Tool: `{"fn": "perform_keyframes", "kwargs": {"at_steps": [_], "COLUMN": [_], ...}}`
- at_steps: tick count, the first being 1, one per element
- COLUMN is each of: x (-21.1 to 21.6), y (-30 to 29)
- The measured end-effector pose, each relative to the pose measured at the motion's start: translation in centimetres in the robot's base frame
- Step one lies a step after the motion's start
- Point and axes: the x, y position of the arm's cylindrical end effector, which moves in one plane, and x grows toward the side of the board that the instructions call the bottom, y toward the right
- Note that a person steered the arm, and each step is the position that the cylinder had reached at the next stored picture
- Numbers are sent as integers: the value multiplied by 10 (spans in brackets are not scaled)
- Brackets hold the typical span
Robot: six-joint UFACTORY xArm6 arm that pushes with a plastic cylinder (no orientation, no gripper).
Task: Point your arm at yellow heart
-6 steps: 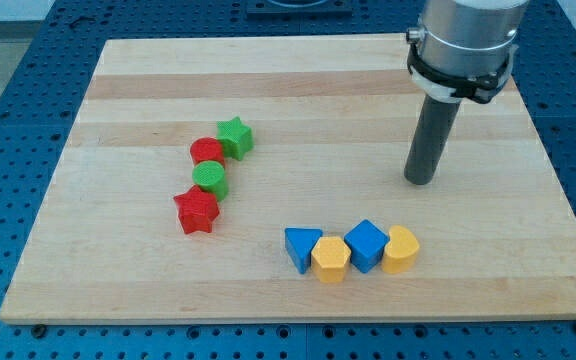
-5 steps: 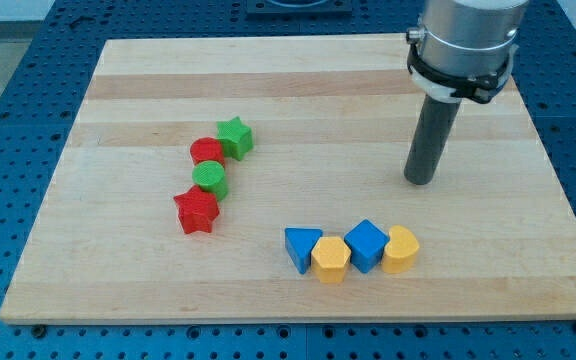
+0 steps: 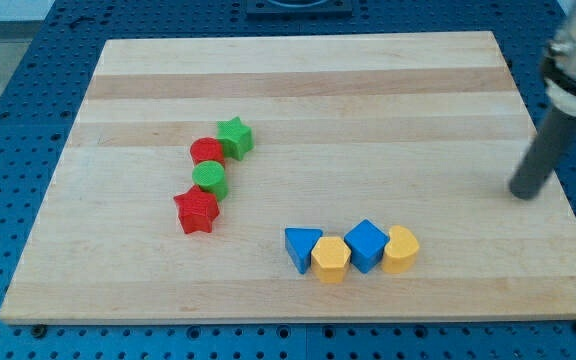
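The yellow heart (image 3: 401,249) lies at the right end of a row of blocks near the view's bottom, touching a blue cube (image 3: 366,245). Left of that are a yellow hexagon (image 3: 330,259) and a blue triangle (image 3: 301,247). My tip (image 3: 524,194) rests on the board near its right edge, well to the right of and above the yellow heart, apart from every block.
At the board's left middle is a cluster: a green star (image 3: 234,137), a red cylinder (image 3: 206,152), a green cylinder (image 3: 210,179) and a red star (image 3: 197,211). The wooden board (image 3: 298,90) lies on a blue perforated table.
My tip has moved to the view's right, from the board's right middle to near its right edge. No block has moved.
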Motion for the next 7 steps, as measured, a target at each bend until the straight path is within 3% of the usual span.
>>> {"fn": "perform_keyframes", "kwargs": {"at_steps": [1,2,6,7], "x": [43,58,97,85], "y": [-10,-29,-159,-178]}}
